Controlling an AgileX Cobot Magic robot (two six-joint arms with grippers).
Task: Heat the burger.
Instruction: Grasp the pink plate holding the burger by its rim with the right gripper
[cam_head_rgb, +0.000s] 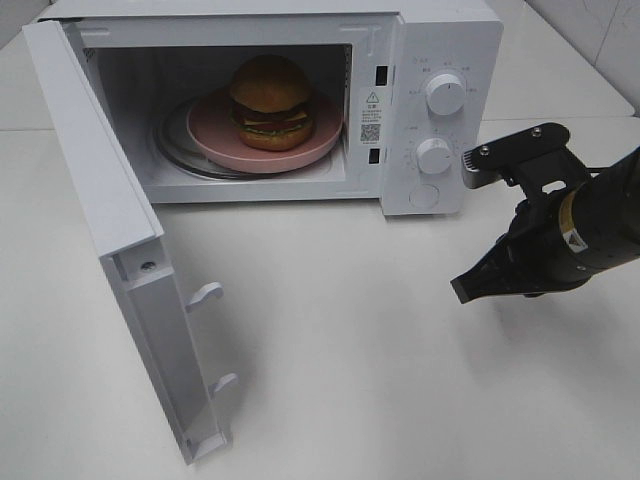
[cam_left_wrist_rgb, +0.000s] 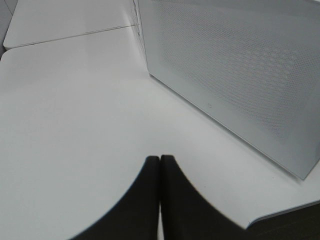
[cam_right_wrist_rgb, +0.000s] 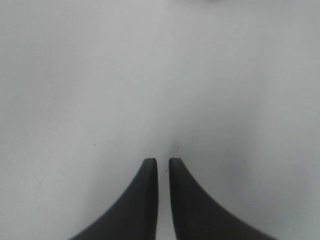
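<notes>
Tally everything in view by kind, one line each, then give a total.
Microwave: 1
Burger: 1
Pink plate: 1
Control knobs: 2
Grippers: 2, the second seen only in the left wrist view
Total: 7

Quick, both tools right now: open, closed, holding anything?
Left tool: closed, empty.
Right tool: nearly closed, a thin gap between its tips, holding nothing.

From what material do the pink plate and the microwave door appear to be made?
Pink plate: probably matte plastic or ceramic; even colour, no glare. Microwave door: seemingly white plastic frame; the left wrist view shows a window with a fine perforated mesh, likely metal.
</notes>
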